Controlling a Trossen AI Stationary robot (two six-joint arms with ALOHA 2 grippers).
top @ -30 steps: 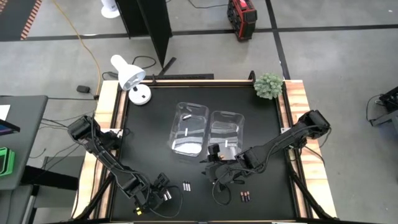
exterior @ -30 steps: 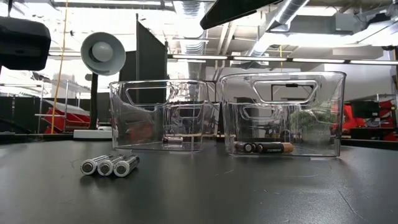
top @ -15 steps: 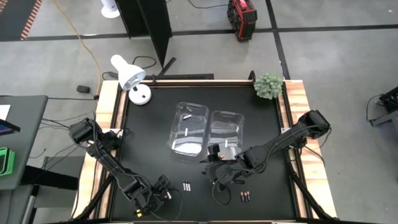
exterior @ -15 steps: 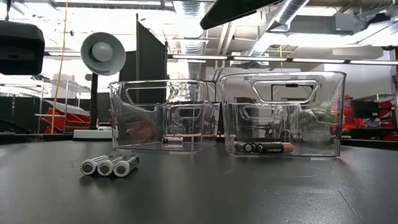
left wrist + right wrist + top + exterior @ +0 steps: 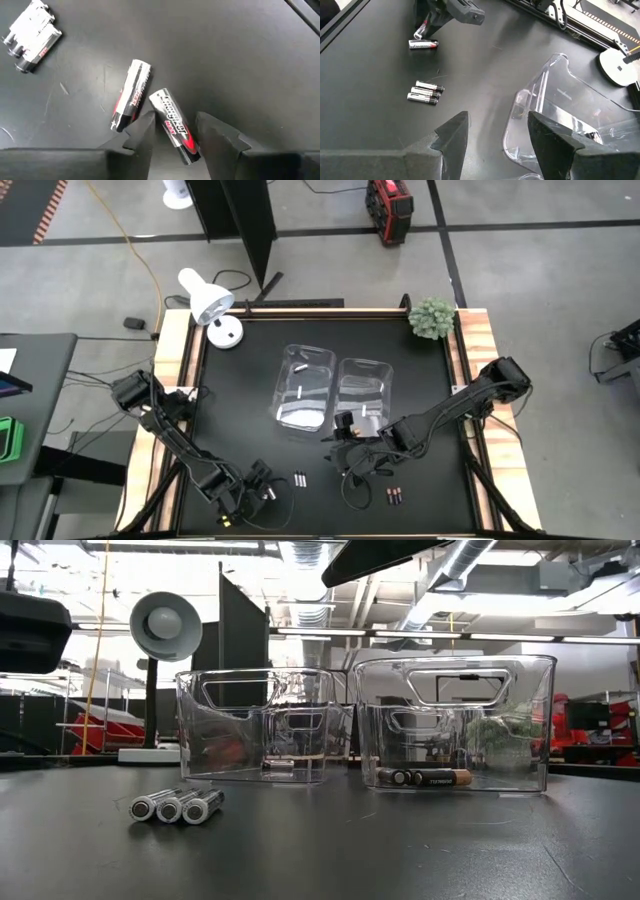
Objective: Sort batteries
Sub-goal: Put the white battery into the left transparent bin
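Two silver batteries lie near the table's front left. One silver battery (image 5: 175,127) lies between the fingers of my open left gripper (image 5: 175,120), which points steeply down; whether the fingers touch it I cannot tell. The other silver battery (image 5: 131,95) lies just beside it. Three more silver batteries (image 5: 300,478) lie side by side on the table. Dark batteries (image 5: 394,497) lie near the front edge, and others (image 5: 425,778) are in the right clear bin (image 5: 362,392). My right gripper (image 5: 497,137) hangs open above the table by that bin.
The left clear bin (image 5: 305,388) holds a few silver batteries. A white lamp (image 5: 212,305) stands at the far left corner and a small green plant (image 5: 432,317) at the far right. Bare black tabletop (image 5: 240,410) lies to the left of the bins.
My left gripper has sunk a little toward the table over the two silver batteries. The batteries and bins lie as before.
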